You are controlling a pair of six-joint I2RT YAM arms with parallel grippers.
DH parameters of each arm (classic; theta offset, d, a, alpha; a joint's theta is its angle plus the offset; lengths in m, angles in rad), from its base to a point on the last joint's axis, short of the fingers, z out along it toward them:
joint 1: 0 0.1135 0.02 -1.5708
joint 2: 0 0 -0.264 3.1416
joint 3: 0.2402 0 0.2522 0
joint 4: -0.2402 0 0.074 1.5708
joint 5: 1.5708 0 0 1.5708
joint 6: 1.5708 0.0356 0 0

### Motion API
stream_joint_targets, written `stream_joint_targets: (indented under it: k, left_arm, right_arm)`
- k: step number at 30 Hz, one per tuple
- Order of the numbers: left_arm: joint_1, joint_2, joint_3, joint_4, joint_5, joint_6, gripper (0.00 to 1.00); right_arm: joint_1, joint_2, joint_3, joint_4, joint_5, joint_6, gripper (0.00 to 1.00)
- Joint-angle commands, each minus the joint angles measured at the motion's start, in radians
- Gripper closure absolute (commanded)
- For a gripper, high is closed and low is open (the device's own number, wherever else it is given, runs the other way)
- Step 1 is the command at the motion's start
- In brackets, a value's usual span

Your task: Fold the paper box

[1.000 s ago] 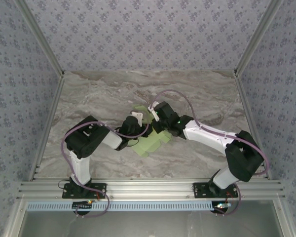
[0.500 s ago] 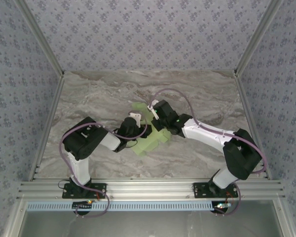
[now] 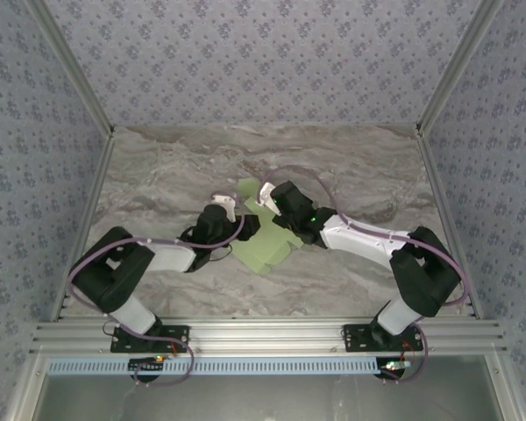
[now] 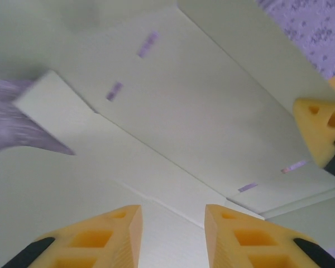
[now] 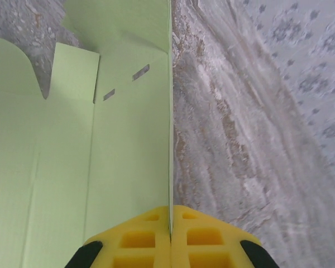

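Top external, paper box (image 3: 265,250): part-folded lime card lying on the marble surface (image 3: 175,167), near ctr; one flap pokes out toward the far side.
Top external, arms: left arm (image 3: 158,259) & right arm (image 3: 368,237) reach in to the card from opp. sides. Prob. so one can hold the sheet while the other works a panel. Tips too small to read here.
Left wrist, left fingers (image 4: 117,234): apart, gripping nothing; the gap looks straight onto card. My read: opening and moving up and away from the card.
Left wrist, paper box (image 4: 184,111): just beyond the tips, broad panels w/ fold lines running diagonally. Whether the tips touch it, can't tell. The right fingers (image 4: 315,120) sit at the card's right edge.
Right wrist, right fingers (image 5: 139,237): clenched on the card, its thin edge running straight into the seam btwn the two. Prob. holding a side panel raised so it can be folded over w/o the sheet sliding.
Right wrist, paper box (image 5: 128,139): pinched panel seen edge-on, running away from the tips. Rest of the sheet spreads to the left of that line, bare surface to the right.
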Motion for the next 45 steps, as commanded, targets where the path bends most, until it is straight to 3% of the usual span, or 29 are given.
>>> stream_joint_targets:
  k: [1, 10, 16, 19, 24, 28, 36, 45]
  left_arm:
    - [0.058, -0.104, -0.044, -0.096, -0.024, 0.022, 0.63]
    - [0.198, -0.375, -0.051, -0.388, -0.047, 0.034, 0.53]
    - [0.232, -0.415, 0.024, -0.507, 0.001, 0.073, 0.48]
    - [0.245, -0.401, 0.060, -0.521, 0.045, 0.086, 0.47]
    - [0.245, -0.355, 0.142, -0.522, 0.168, 0.120, 0.43]
    - [0.232, -0.309, 0.230, -0.530, 0.249, 0.147, 0.38]
    - [0.173, -0.189, 0.430, -0.666, 0.276, 0.226, 0.33]
    - [0.172, -0.080, 0.511, -0.735, 0.294, 0.258, 0.31]
  right_arm:
    - [0.010, 0.017, -0.049, 0.145, 0.057, -0.176, 1.00]
    - [0.001, 0.051, -0.106, 0.332, 0.046, -0.424, 1.00]
    - [-0.005, 0.058, -0.144, 0.444, 0.021, -0.518, 1.00]
    - [-0.034, 0.027, -0.130, 0.366, -0.074, -0.488, 1.00]
    - [-0.118, -0.054, -0.043, 0.097, -0.346, -0.327, 1.00]
    - [-0.156, -0.079, 0.004, -0.031, -0.452, -0.278, 1.00]
    - [-0.193, -0.107, 0.044, -0.117, -0.549, -0.223, 1.00]
    - [-0.203, -0.117, 0.044, -0.118, -0.539, -0.210, 1.00]
